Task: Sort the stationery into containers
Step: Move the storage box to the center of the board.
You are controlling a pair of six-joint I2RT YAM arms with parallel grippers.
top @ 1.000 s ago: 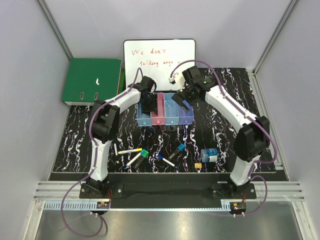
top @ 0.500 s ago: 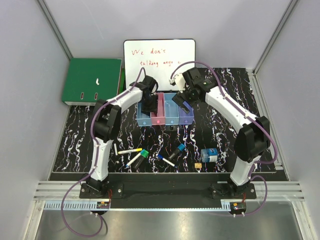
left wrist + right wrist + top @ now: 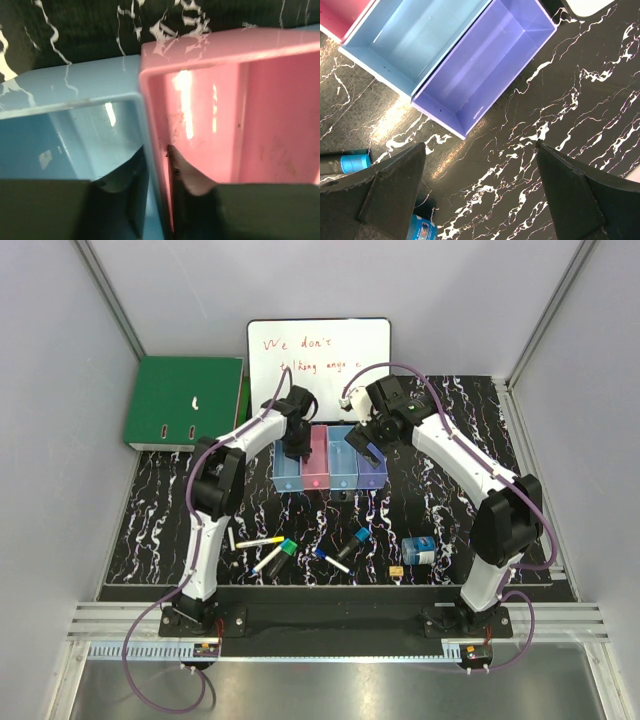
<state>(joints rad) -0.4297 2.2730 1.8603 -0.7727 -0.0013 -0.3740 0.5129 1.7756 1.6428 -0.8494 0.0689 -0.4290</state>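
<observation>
The containers are four joined bins: light blue (image 3: pixel 286 472), pink (image 3: pixel 318 468), light blue (image 3: pixel 343 470), purple (image 3: pixel 373 474). My left gripper (image 3: pixel 298 447) reaches down into them. In the left wrist view its fingers (image 3: pixel 156 155) straddle the wall between the light blue bin (image 3: pixel 75 125) and the pink bin (image 3: pixel 250 100) and are closed on it. My right gripper (image 3: pixel 362 450) is open and empty above the mat beside the purple bin (image 3: pixel 485 65). The stationery lies on the near mat: a yellow-white marker (image 3: pixel 258 541), a green-capped marker (image 3: pixel 285 550), a blue-capped marker (image 3: pixel 352 543), a blue-white cylinder (image 3: pixel 418 550) and a tiny yellow piece (image 3: pixel 396 570).
A whiteboard (image 3: pixel 318 355) leans behind the bins. A green binder (image 3: pixel 185 400) lies at the back left. A blue-white pen (image 3: pixel 330 558) and another blue pen (image 3: pixel 265 561) lie among the markers. The black marbled mat (image 3: pixel 470 440) covers the table.
My left gripper has shifted slightly right and settled onto the wall between the light blue and pink bins. My right gripper has stayed in place.
</observation>
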